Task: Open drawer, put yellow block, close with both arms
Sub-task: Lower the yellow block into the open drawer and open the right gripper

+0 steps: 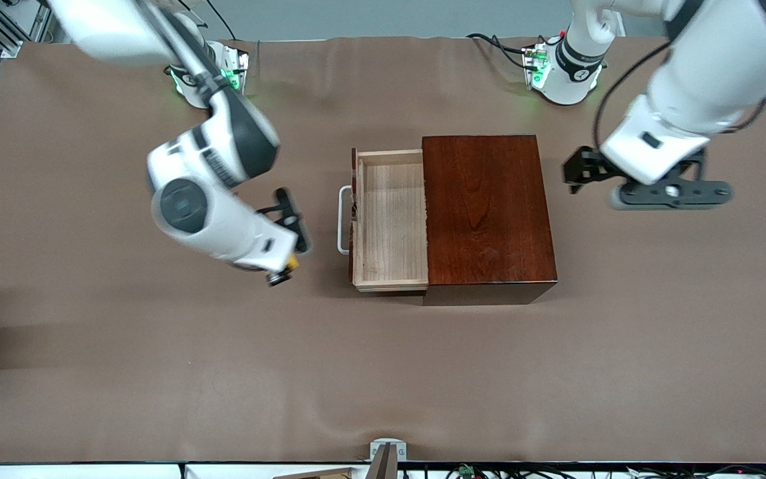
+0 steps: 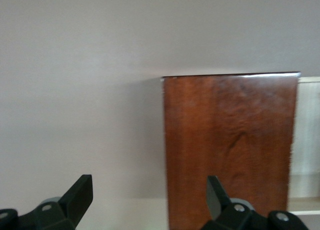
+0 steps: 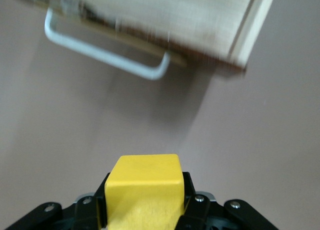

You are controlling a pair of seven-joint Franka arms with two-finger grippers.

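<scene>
The drawer [image 1: 389, 219] is pulled out of the dark reddish-brown box [image 1: 486, 213] toward the right arm's end of the table. Its light wood tray is empty, and its white handle [image 1: 343, 219] faces my right gripper. My right gripper [image 1: 286, 267] is shut on the yellow block [image 1: 294, 264] over the bare table in front of the handle. The right wrist view shows the block [image 3: 145, 190] between the fingers, with the handle [image 3: 107, 55] and tray [image 3: 175, 20] ahead. My left gripper [image 1: 572, 174] is open and empty beside the box's closed end. It also shows in the left wrist view [image 2: 148, 187] facing the box [image 2: 230, 150].
The brown table cover [image 1: 157, 372] stretches wide on all sides of the box. The two arm bases [image 1: 566, 73] with cables stand along the table edge farthest from the front camera. A small metal bracket [image 1: 386, 452] sits at the edge nearest that camera.
</scene>
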